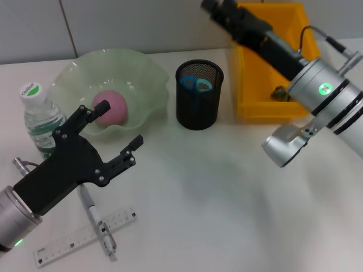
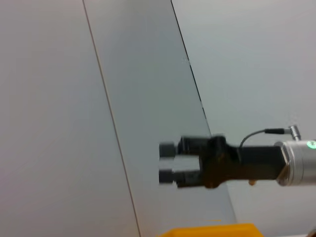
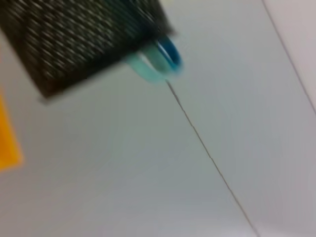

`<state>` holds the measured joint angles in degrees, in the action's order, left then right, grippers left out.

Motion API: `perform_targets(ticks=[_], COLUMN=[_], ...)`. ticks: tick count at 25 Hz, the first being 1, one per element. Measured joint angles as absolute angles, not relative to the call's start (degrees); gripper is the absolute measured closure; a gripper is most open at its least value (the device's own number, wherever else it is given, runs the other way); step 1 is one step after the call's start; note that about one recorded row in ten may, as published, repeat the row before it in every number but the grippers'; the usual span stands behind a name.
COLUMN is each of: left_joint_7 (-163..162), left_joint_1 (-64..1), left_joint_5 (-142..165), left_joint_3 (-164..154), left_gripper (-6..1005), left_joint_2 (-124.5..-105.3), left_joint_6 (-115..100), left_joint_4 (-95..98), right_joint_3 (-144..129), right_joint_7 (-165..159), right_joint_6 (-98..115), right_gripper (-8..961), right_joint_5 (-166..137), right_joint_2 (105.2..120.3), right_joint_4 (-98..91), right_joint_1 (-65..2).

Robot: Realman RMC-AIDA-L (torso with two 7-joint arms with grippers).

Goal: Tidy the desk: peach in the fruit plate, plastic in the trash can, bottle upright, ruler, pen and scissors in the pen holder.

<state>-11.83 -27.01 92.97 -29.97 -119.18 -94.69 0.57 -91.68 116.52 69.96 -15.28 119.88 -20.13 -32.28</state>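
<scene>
From the head camera, the left gripper [image 1: 120, 126] hangs over the near left part of the white table [image 1: 227, 192], its two black fingers spread wide apart with nothing between them. Its tips sit just in front of the green fruit plate [image 1: 144, 71], where the pink peach [image 1: 110, 107] already lies. A water bottle [image 1: 39, 122] with a white cap stands upright to the left of the plate, partly behind the gripper. Nearer the front edge, a silver pen [image 1: 97, 221] lies across a clear ruler [image 1: 85, 237], touching it. The black mesh pen holder [image 1: 198, 95] stands between the plate and the yellow bin [image 1: 272, 56]; blue and teal scissors [image 1: 195, 84] stick handles-up inside it. A small dark scrap lies in the bin. The right gripper [image 1: 212, 5] reaches up past the bin toward the wall, at the top edge of the view.

From the left wrist camera, the right gripper [image 2: 167, 162] shows sideways against the grey wall, its fingers close together and nearly parallel, holding nothing, above a strip of the yellow bin [image 2: 210, 230].

From the right wrist camera, the pen holder [image 3: 79, 39] appears blurred, with the scissor handles [image 3: 160, 59] poking out of its mouth.
</scene>
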Motion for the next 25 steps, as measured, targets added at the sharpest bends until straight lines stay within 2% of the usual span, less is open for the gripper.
perform_targets(ticks=[11,13,22,25], left_joint_7=[-13.0,-15.4,-21.6,-23.0], left_joint_1=[-26.8,-26.7,-27.0,-26.7], left_joint_5=[93.1,93.2,93.6,93.6], left_joint_3=[-28.6,-28.5,-29.8,-30.3], left_gripper=[187,186,186,186], left_joint_2=[-118.95,-118.88,-118.66,-118.58], left_joint_6=[-94.9,-94.6,-91.5,-90.5], left_joint_4=[-0.9,-0.6,1.7,2.9], right_joint_3=[-117.2,-120.4,-123.0,-123.3], right_joint_7=[90.7,78.1,35.1,17.8], right_joint_6=[74.9,74.5,69.5,65.3], right_gripper=[193,193,192,192], right_joint_5=[32.0,41.0,49.6,45.9], right_joint_2=[119.88,119.88,119.84,119.37], right_joint_4=[-30.6,-33.2,-36.3,-36.8], right_joint_1=[-30.6,-30.7,-29.7,-28.4])
